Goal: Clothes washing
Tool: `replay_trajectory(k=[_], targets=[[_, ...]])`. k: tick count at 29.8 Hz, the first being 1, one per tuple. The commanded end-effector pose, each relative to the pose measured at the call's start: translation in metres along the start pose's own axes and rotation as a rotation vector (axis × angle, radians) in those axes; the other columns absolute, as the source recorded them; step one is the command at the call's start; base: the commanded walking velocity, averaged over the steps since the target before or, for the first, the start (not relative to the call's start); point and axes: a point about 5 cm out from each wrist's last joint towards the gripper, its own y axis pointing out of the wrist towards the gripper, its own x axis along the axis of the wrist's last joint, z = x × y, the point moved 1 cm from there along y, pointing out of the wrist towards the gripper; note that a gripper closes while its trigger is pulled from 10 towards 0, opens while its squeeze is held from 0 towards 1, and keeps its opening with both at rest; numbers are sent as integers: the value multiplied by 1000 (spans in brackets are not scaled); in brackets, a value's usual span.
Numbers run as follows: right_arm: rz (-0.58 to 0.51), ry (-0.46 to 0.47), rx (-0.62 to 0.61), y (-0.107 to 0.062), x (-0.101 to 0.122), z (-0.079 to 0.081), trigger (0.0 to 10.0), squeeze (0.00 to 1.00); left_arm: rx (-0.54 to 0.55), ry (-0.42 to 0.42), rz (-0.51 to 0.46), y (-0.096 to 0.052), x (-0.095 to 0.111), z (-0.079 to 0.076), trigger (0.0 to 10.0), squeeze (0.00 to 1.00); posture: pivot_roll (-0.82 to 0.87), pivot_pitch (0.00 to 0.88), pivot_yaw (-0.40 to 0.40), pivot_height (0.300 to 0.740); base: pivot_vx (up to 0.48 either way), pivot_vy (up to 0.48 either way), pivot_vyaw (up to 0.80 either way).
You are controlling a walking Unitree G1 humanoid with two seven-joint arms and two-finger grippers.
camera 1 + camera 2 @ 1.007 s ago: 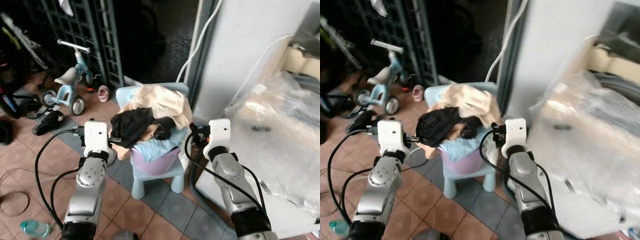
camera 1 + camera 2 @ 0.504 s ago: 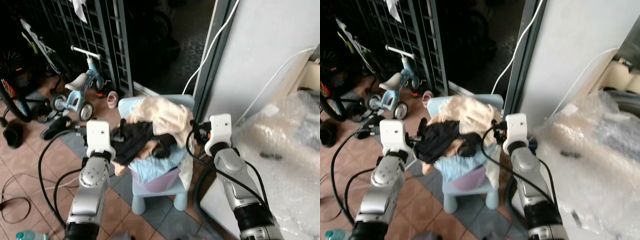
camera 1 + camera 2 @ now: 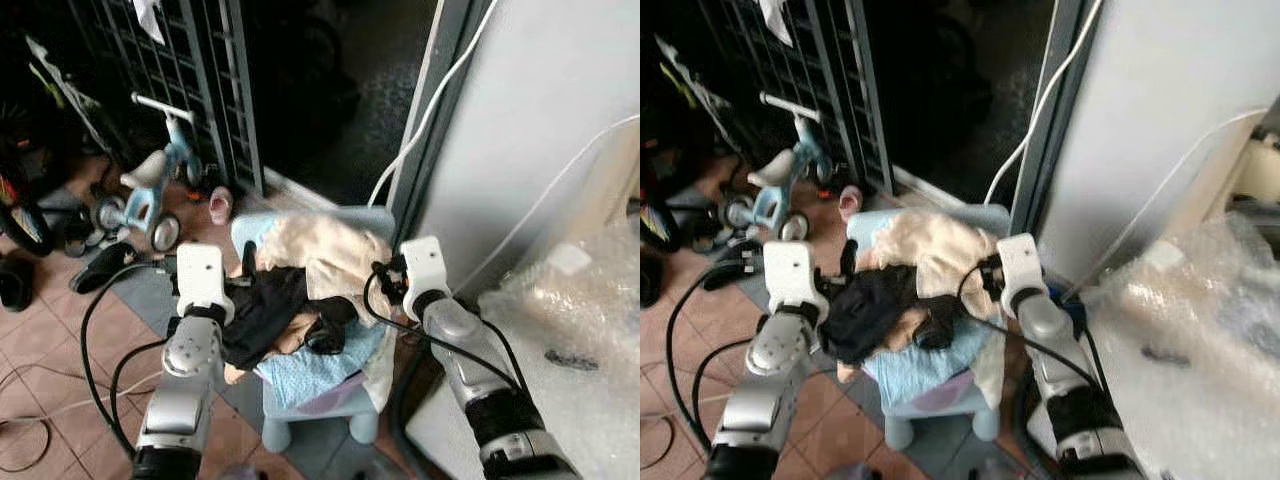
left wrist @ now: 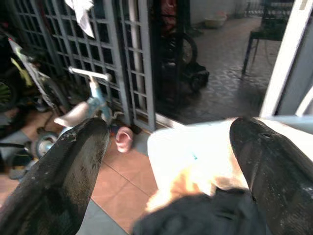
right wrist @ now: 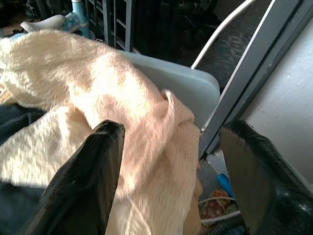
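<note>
Nearest, the left pincer (image 4: 161, 161) and right pincer (image 5: 166, 161) sit either side of the laundry pile (image 3: 300, 290), both with fingers spread wide and holding nothing. The pile, a black garment (image 3: 262, 305) under a cream towel (image 5: 98, 98), overflows a purple basin (image 3: 335, 400) perched on a small blue chair (image 3: 330, 425). Beyond stand a tricycle (image 3: 150, 190) and a dark metal gate (image 3: 215, 70). The likely risk is that loose cloth slides off, or the narrow chair tips, if either arm pushes unevenly.

no readable text, no labels, no brands, no numbers on anything in view
</note>
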Motion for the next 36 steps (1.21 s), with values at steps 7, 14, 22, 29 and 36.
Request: replay_trajectory(k=[7,14,22,29,36], targets=[[18,-15,50,13,6,20,10000,0,63,49,33,-15,-2,22,10000,0,110,9,-42,740,0,0,0],[73,-69,-67,23,5,12,10000,0,118,74,66,-38,-2,37,10000,0,189,95,-61,740,0,0,0],[263,33,-178,27,-20,2,0,0,146,105,138,-73,-1,45,10000,0,239,165,-55,740,0,0,0],[299,130,-97,30,-23,25,0,0,144,107,157,-77,4,44,10000,0,244,186,-57,740,0,0,0],[280,154,-69,32,-20,41,0,0,144,107,173,-81,4,42,10000,0,252,186,-58,740,0,0,0]])
